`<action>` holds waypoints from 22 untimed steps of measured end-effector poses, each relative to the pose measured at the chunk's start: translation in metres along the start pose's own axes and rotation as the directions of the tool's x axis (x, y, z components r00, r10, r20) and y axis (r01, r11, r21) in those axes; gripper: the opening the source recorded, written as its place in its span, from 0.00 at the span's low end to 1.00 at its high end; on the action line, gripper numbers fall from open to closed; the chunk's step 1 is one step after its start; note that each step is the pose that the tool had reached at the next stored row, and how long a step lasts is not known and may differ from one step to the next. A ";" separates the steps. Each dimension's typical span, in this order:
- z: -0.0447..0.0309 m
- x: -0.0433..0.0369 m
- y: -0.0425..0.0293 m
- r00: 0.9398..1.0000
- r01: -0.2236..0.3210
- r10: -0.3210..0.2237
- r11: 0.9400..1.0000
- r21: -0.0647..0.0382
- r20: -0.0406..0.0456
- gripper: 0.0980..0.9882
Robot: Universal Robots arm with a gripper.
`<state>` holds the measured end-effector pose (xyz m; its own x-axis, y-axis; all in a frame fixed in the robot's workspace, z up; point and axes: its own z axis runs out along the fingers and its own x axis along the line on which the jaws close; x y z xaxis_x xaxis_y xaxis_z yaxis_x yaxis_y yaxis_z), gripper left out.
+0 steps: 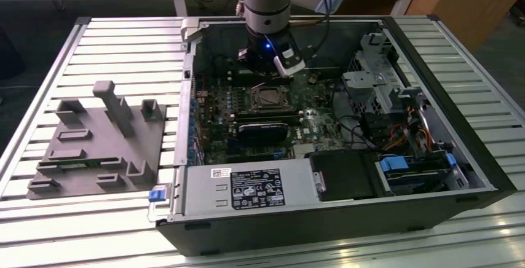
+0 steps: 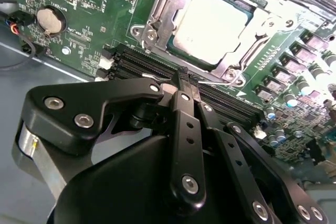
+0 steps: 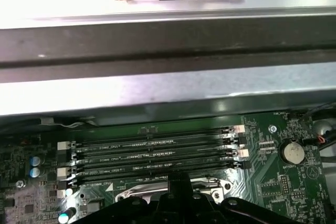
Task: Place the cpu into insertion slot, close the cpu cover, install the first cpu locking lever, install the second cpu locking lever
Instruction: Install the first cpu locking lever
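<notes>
At the bottom of the exterior view, a labelled grey box (image 1: 246, 188) in the open computer case (image 1: 328, 228) hides the motherboard's (image 1: 215, 139) near edge. Beyond, at frame centre, the insertion slot (image 1: 268, 98) sits just before the arm (image 1: 267, 10). The second wrist view shows the gripper (image 2: 187, 78), fingertips pressed together beside a thin silvery rod (image 2: 220, 82); whether they pinch it, I can't tell. Past them the cpu (image 2: 210, 27) lies in the slot, the cpu cover (image 2: 159, 17) down around it.
</notes>
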<state>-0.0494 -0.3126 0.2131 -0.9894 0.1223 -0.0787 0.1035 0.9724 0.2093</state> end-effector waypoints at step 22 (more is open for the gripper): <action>0.0046 0.0039 0.0013 0.996 -0.042 0.042 0.999 -0.006 0.078 0.01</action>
<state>-0.0527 -0.3099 0.2086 -0.9731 0.1786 -0.1458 0.1445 0.9652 0.2181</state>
